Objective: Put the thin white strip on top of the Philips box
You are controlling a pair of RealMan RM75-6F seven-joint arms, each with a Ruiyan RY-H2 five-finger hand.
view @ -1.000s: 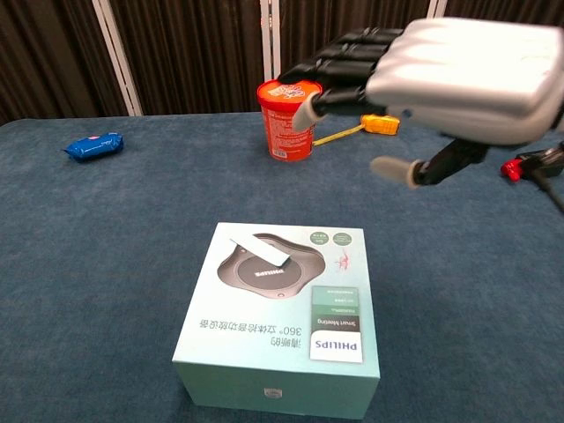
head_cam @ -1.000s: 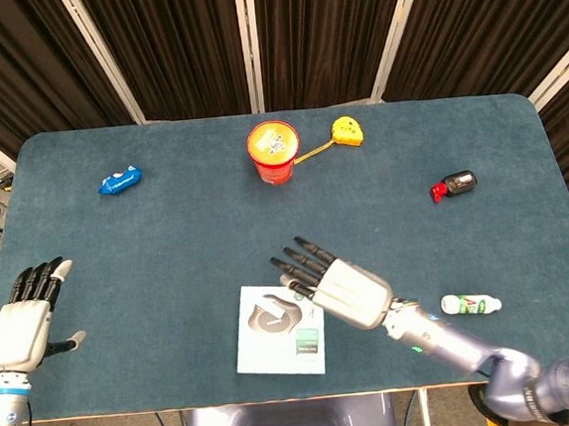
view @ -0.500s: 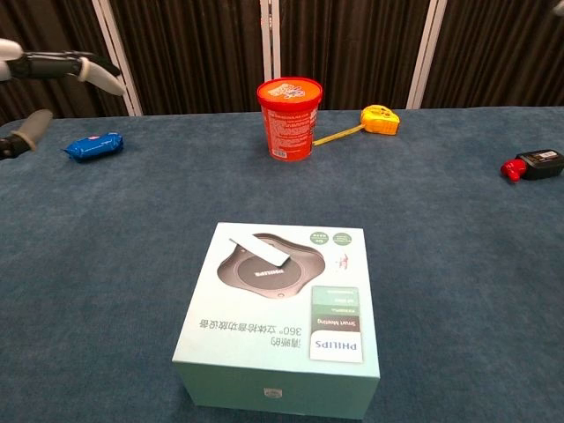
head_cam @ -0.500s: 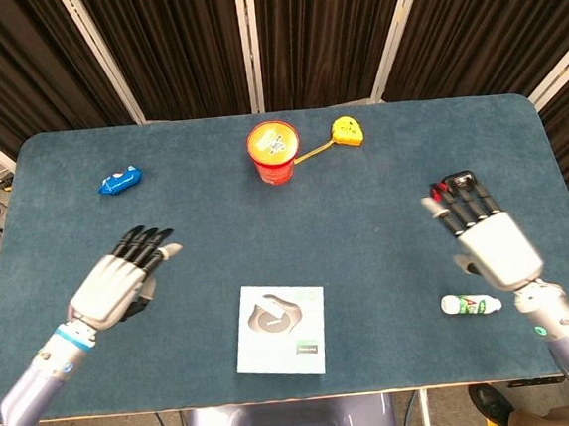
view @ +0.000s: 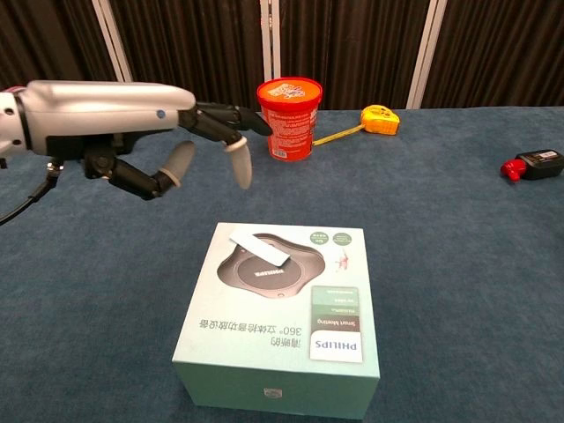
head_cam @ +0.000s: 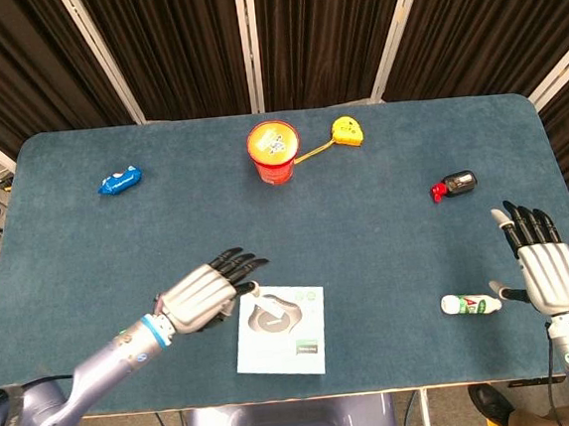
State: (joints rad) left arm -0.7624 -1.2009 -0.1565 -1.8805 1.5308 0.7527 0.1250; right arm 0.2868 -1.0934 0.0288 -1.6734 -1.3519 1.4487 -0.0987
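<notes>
The thin white strip [view: 259,249] lies flat on the Philips box [view: 280,317], toward the lid's 11 o'clock corner, long axis running 10 to 4 o'clock in the chest view. The left hand [head_cam: 205,294] hovers at the box's 9 o'clock, fingers partly curled, empty. The right hand [head_cam: 546,268], well apart at 3 o'clock, is splayed and empty.

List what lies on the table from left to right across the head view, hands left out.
Blue packet → Philips box → red cup → yellow tape measure → red-and-black item → small white bottle.
</notes>
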